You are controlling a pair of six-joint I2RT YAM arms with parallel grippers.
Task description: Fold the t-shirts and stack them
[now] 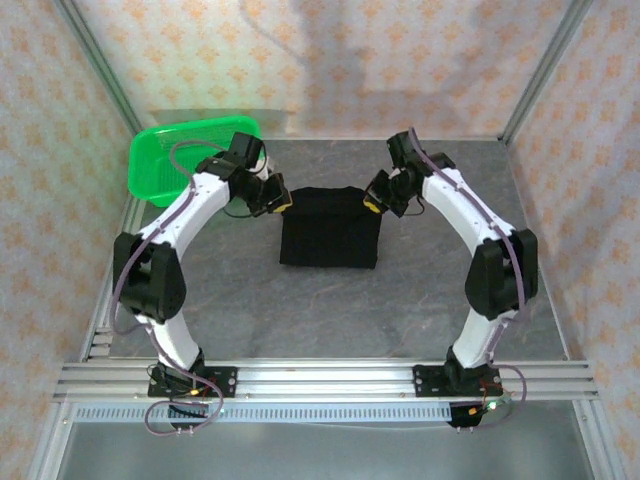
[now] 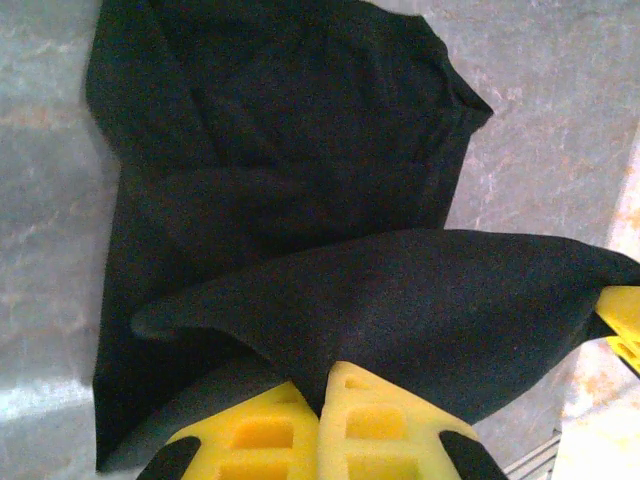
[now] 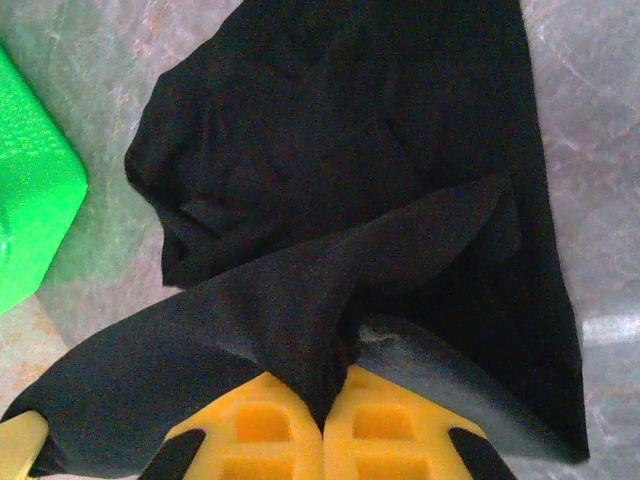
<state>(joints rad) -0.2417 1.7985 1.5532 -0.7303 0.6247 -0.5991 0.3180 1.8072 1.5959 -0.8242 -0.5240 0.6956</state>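
Left gripper (image 2: 320, 395) and right gripper (image 3: 335, 395) pinch a plain black, rumpled t-shirt (image 1: 330, 232).

The t-shirt (image 1: 329, 240) lies on the table (image 1: 400, 310) between left hand (image 1: 278, 203) and right hand (image 1: 372, 203), basket (image 1: 165, 160) far-left.

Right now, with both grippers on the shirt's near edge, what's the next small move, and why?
Probably carry both grippers on toward the far edge, lay the held hem down and let go. The left gripper and right gripper are each shut on a near corner of the black t-shirt, that edge lifted and carried over toward the far side, the rest lying on the table.
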